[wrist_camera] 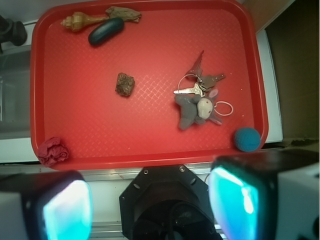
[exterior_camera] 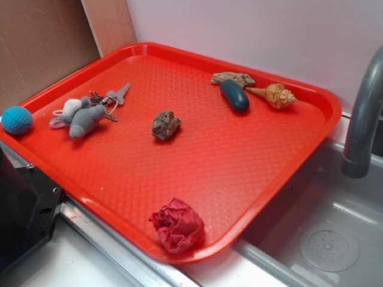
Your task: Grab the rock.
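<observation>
Red tray (exterior_camera: 287, 155) sits by a grey sink (exterior_camera: 335, 239). Gripper (wrist_camera: 150, 205) fingers (wrist_camera: 67, 207) are spread wide apart, high above the tray, holding and touching nothing. Small brown rock (exterior_camera: 166, 124) lies alone mid-tray.

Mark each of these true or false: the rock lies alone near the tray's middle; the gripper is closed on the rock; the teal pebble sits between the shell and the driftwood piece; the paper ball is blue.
1. The rock lies alone near the middle of the red tray. True.
2. The gripper is closed on the rock. False: it is open, well away from the rock.
3. The teal pebble sits between the shell and the driftwood piece. True.
4. The crumpled paper ball is blue. False: it is red; the blue ball is knitted.
</observation>
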Controlling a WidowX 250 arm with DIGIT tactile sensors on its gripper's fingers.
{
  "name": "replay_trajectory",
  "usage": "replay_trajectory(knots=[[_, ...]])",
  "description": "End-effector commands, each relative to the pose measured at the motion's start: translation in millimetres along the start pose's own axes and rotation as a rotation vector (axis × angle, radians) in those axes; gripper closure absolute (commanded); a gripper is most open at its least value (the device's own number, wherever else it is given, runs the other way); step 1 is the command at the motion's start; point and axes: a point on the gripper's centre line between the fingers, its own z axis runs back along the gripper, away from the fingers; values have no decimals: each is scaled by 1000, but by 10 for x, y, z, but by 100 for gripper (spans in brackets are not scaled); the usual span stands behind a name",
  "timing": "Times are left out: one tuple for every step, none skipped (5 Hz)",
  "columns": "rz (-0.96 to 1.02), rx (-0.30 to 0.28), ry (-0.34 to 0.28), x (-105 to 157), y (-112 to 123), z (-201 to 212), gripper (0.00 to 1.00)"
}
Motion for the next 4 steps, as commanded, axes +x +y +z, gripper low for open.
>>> replay_trajectory(knots=[[0,0,0,0,0,0,0],[-58,41,-18,462,-5,-430,0],[-167,33,-28,919,-196,-870,0],[-306,-33,-72,1358,-322,-1204,0]])
